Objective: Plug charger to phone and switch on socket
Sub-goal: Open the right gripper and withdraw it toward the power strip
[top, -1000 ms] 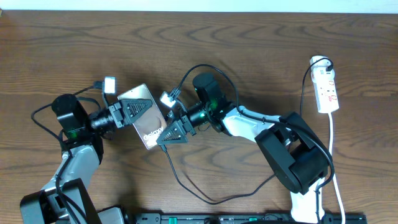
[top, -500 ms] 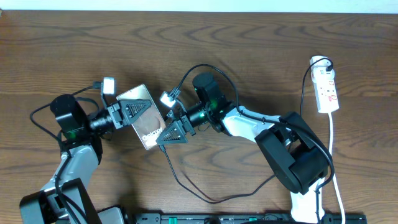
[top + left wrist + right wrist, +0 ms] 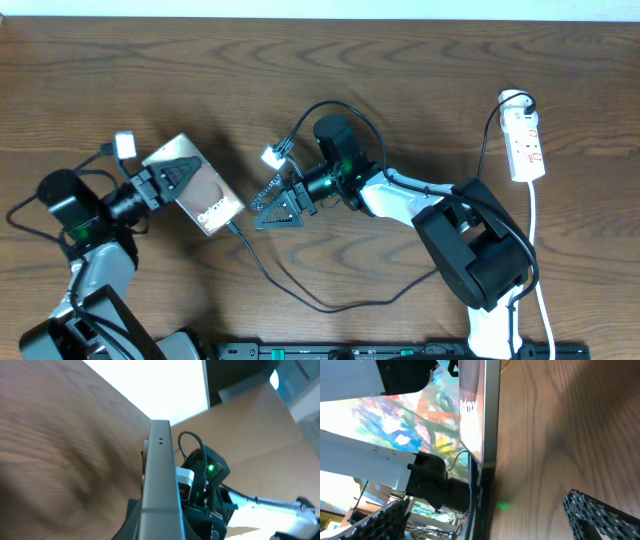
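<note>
Left gripper [image 3: 172, 180] is closed on the phone [image 3: 205, 196], at the left of the frame. Right gripper [image 3: 280, 212] is wide open and holds nothing. The charger [image 3: 233, 228] looks plugged in. 1 job is left: switching on the socket [image 3: 527, 145], upper right.

The phone [image 3: 479, 410], edge-on over the table [image 3: 570, 420], sits beyond the gripper's [image 3: 487, 512] spread fingers.

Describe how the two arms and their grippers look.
The left arm and right arm share black joint housings with green lights, pale grey-white links and looping thin black cables. The left gripper and right gripper are black, triangular and mesh-patterned; a small white block tops each wrist.
</note>
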`<state>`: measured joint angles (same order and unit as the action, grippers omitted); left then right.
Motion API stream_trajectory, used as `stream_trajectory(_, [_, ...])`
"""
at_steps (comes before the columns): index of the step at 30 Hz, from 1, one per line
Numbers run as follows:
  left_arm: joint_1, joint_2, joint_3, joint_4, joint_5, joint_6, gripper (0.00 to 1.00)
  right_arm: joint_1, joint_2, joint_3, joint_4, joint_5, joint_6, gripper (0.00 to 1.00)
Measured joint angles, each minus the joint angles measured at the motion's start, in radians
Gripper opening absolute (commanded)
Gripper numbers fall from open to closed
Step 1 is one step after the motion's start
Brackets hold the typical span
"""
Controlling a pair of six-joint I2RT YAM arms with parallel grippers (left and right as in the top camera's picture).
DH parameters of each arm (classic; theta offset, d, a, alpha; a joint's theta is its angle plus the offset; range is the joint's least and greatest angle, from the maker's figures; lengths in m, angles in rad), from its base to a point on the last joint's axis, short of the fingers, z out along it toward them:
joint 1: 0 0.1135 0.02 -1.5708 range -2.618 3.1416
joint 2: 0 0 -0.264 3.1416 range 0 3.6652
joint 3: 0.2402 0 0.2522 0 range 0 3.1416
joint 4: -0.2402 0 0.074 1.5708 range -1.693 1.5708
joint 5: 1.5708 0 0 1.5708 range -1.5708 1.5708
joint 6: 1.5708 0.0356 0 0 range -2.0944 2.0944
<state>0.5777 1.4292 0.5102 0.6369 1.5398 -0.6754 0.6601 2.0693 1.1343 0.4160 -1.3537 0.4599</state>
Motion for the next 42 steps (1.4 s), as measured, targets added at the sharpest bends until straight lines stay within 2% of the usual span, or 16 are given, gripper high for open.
stream_trajectory(10, [0.084, 0.0, 0.0, -0.069, 0.0, 0.0, 0.07, -0.011, 0.0, 0.0, -0.011, 0.017, 0.011, 0.99])
stream_trajectory(18, [0.088, 0.0, 0.0, -0.077, 0.0, 0.0, 0.07, -0.055, 0.0, 0.003, -0.203, 0.133, 0.046, 0.99])
stream_trajectory(24, [0.088, 0.0, 0.0, -0.079, 0.0, 0.0, 0.07, -0.113, 0.0, 0.004, -0.285, 0.168, 0.039, 0.99])
stream_trajectory(28, [0.088, 0.0, 0.0, -0.079, 0.0, 0.0, 0.08, -0.142, -0.013, 0.008, -0.447, 0.232, -0.004, 0.99])
stream_trajectory(32, [0.088, 0.0, 0.0, -0.079, 0.0, 0.003, 0.08, -0.157, -0.069, 0.011, -0.683, 0.373, -0.07, 0.99])
stream_trajectory(37, [0.088, 0.0, -0.001, -0.079, 0.0, 0.015, 0.07, -0.184, -0.227, 0.011, -0.925, 0.61, -0.13, 0.99])
stream_trajectory(42, [0.088, 0.0, -0.027, -0.079, -0.003, 0.028, 0.07, -0.205, -0.404, 0.013, -1.049, 0.809, -0.15, 0.99])
